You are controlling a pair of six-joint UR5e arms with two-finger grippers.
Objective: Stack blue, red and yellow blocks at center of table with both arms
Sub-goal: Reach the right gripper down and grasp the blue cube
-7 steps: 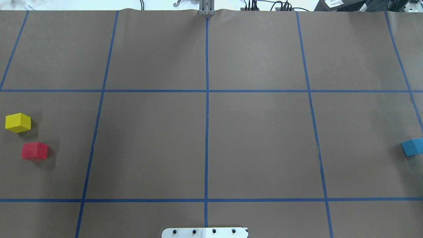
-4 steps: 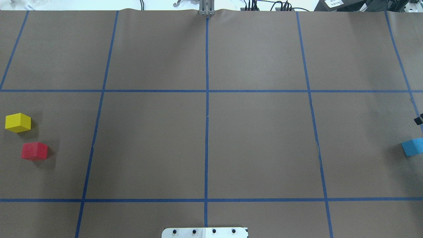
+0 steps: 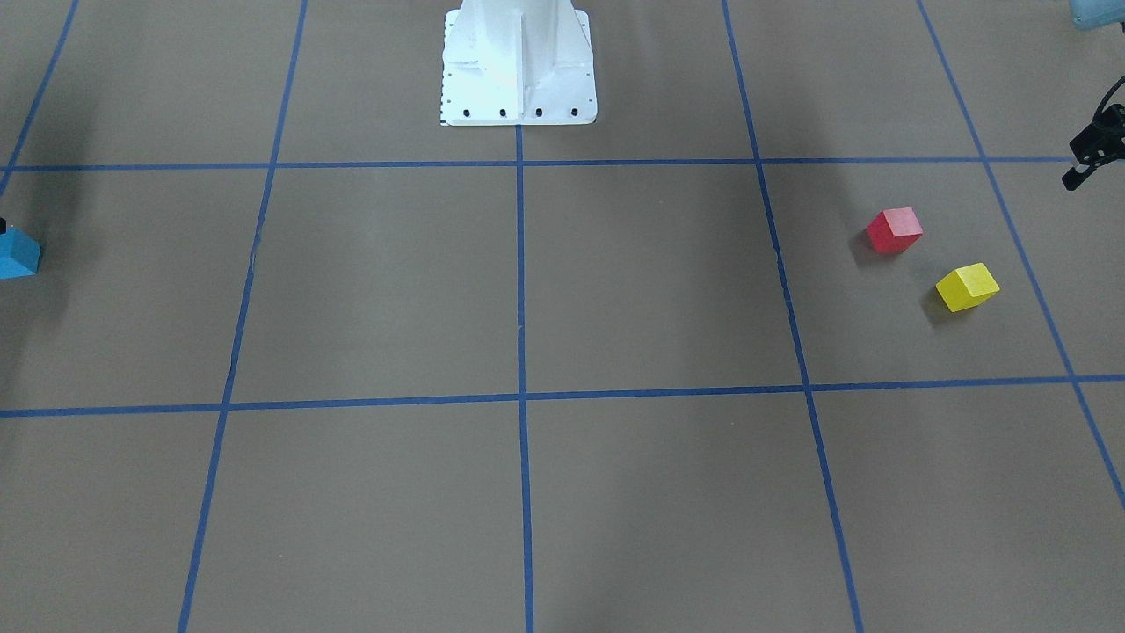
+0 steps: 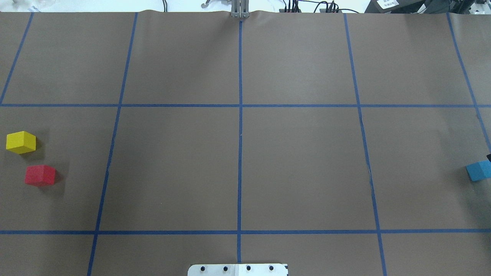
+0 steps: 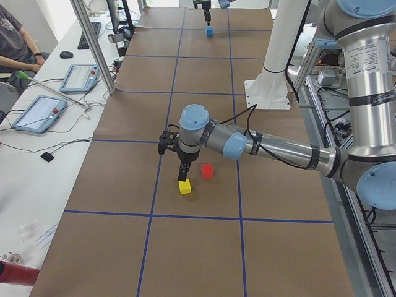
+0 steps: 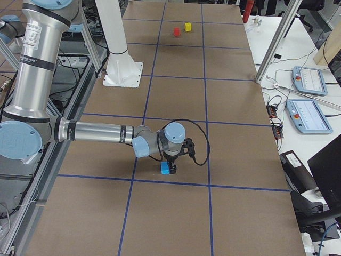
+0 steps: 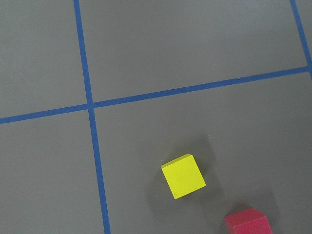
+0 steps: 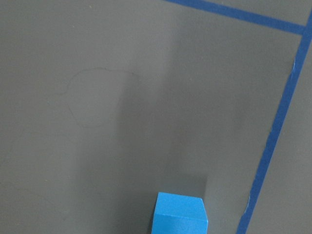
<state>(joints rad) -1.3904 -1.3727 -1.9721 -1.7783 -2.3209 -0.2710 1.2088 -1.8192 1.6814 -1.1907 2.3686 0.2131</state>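
right tool (image 6: 173, 163) low, blue block (image 6: 167, 169) just beneath

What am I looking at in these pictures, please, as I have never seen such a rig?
Two robot arms work over a brown taped table. Two views look down from above, two look from the table's ends, and two come from cameras on the wrists. The left arm's tool hangs above the yellow block, with the red block beside it. The right arm's tool hangs above the blue block at the other end. All three blocks lie on the table, so nothing is held.
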